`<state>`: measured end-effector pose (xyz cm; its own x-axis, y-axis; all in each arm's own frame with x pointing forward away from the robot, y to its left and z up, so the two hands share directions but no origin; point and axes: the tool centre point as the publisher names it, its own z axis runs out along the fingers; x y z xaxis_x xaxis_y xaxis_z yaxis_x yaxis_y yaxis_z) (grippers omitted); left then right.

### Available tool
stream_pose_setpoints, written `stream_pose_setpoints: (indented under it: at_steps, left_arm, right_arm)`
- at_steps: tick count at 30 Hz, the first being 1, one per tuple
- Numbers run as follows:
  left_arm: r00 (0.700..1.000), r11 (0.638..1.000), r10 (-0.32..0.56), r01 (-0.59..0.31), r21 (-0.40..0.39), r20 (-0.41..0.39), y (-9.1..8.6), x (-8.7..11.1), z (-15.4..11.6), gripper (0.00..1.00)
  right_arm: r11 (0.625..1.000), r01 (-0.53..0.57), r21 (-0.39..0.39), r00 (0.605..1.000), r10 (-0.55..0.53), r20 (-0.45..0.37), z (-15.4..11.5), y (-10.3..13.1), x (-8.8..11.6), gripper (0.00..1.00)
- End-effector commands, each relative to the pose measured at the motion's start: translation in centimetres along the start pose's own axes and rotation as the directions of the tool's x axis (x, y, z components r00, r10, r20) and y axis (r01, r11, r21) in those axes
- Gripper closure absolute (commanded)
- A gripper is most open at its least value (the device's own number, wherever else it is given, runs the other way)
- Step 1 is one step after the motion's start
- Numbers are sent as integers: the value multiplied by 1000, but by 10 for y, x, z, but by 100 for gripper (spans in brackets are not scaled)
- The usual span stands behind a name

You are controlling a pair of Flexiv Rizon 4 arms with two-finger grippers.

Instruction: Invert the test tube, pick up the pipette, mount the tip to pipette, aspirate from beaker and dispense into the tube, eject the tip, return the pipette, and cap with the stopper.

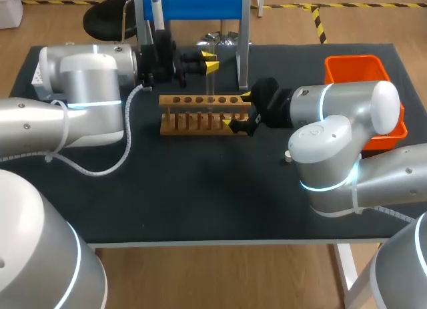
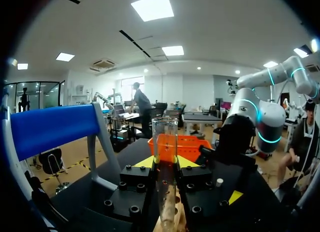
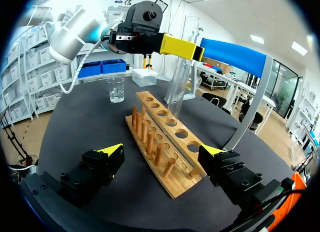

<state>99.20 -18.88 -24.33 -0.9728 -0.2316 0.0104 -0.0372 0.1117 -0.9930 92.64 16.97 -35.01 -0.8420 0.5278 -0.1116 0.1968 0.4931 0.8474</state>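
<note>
Overhead first, head view: noted left gripper (image 1: 211, 62) above the wooden rack (image 1: 200, 117), pinching the clear test tube (image 1: 211, 89) near its upper end, with the tube upright over the rack's row of holes. Noted right gripper (image 1: 240, 111) at the rack's right end, fingers spread, one yellow tip to each side of that end. Logged pipette (image 1: 155, 12) hanging on the blue stand (image 1: 193, 5) behind the rack, orange bin (image 1: 357, 72) beside the right arm, and small white stopper (image 1: 288, 158) lying on the black table (image 1: 200, 202) near the right arm.

Left wrist view: saw both yellow tips pressed against the tube from two sides, open rim up, lower end down at the rack. Orange bin behind the tube.

Right wrist view: saw own fingers wide apart, with the rack's near end between them and apart from both tips. Tube standing with its lower end at a hole partway along the rack, held high up by the other arm. Recorded clear beaker (image 3: 116, 89) on the table beyond the rack's far end.
</note>
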Motion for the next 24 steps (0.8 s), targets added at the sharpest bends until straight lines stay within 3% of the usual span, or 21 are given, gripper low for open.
stream_pose_setpoints:
  at_steps: [1, 24]
  left_arm:
    - [1000, 1000, 0, 0, 0, -1, 3, -1, 1, 100]
    - [1000, 1000, -19, 19, 13, -8, 13, -3, 2, 100]
  right_arm:
    - [1000, 0, 7, 1000, 0, -2, -1, 2, 0, 0]
    - [1000, 0, 7, 1000, 0, -2, -1, 2, 0, 0]
